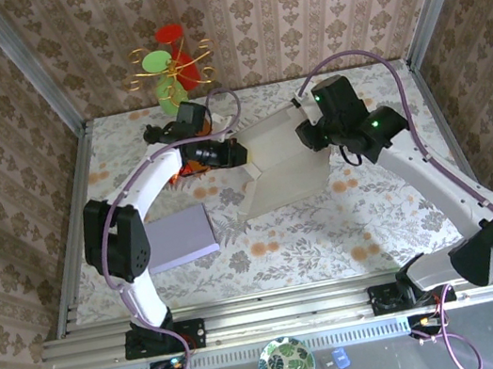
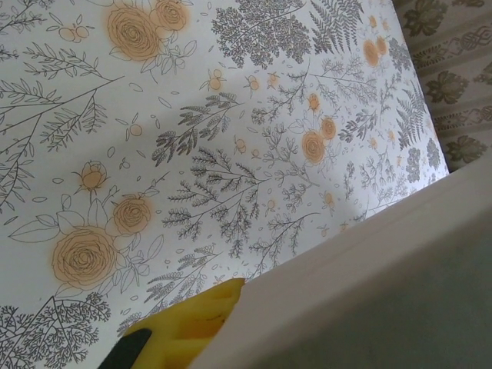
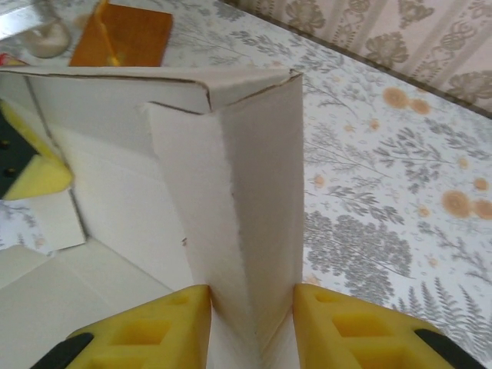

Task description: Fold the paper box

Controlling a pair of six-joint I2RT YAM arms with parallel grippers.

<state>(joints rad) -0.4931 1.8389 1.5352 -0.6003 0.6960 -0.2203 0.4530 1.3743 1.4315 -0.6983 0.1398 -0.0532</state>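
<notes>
The white paper box [image 1: 281, 164] stands half-formed in the middle of the flowered table, its walls partly raised. My left gripper [image 1: 237, 155] is at the box's left edge. In the left wrist view one yellow fingertip [image 2: 192, 319] lies against a cardboard panel [image 2: 369, 292] that hides the other finger; the jaws are shut on that wall. My right gripper [image 1: 310, 135] is at the box's right side. Its two yellow pads [image 3: 165, 327] are on both sides of a doubled upright side wall [image 3: 246, 207], but it is still closing on the box.
A lilac flat sheet [image 1: 179, 237] lies on the table at the left. A stand with red and green discs [image 1: 170, 64] sits at the back wall. An orange block [image 3: 123, 34] and a glass jar [image 3: 42, 31] are to the left of the box. Papered walls close in the table.
</notes>
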